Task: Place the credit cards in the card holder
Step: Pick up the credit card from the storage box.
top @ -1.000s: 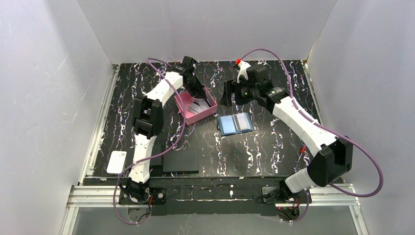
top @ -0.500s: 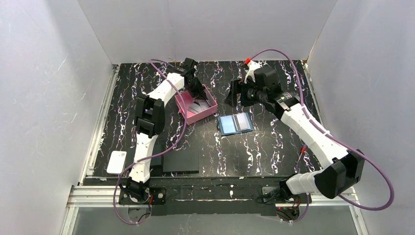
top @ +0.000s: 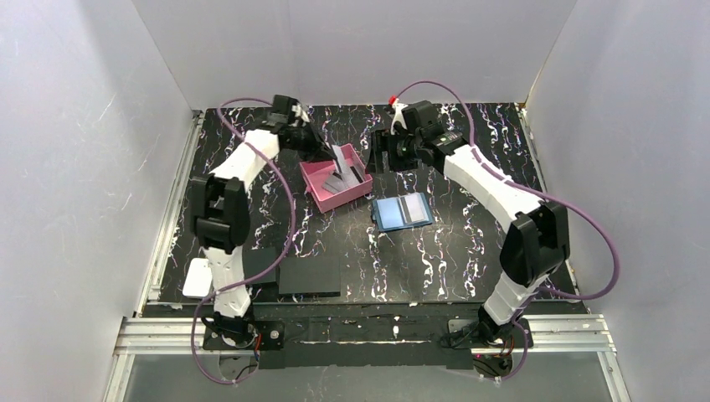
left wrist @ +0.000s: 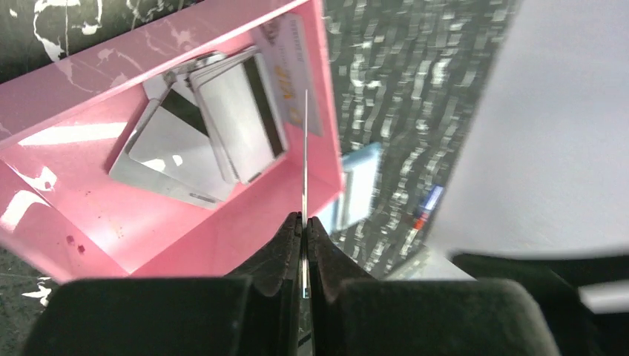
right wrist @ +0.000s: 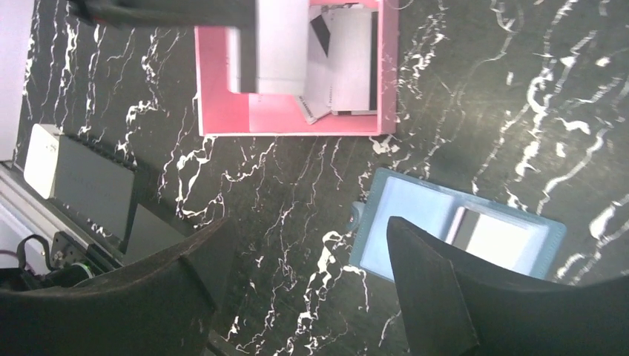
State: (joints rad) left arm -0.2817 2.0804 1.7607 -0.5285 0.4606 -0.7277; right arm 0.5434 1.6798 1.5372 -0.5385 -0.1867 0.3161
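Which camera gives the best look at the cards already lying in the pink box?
Left wrist view: the cards lie overlapping in the pink box, close up, one's black stripe clear. In the right wrist view the held card covers part of them; the top view shows them tiny.

The pink box (top: 315, 177) sits on the counter (top: 452, 260) at the far middle. Several credit cards (left wrist: 222, 126) lie overlapping inside it, toward its right side. A further card (left wrist: 305, 170) stands on edge above them, pinched between the left fingers (left wrist: 285, 252). Just near and right of the box lies the hinged card holder. The right fingers (right wrist: 445, 297) hang spread right of the box, beyond the card holder. At the near left lie flat pads (top: 310, 274), a small rectangular piece (top: 199, 276) just left of them.
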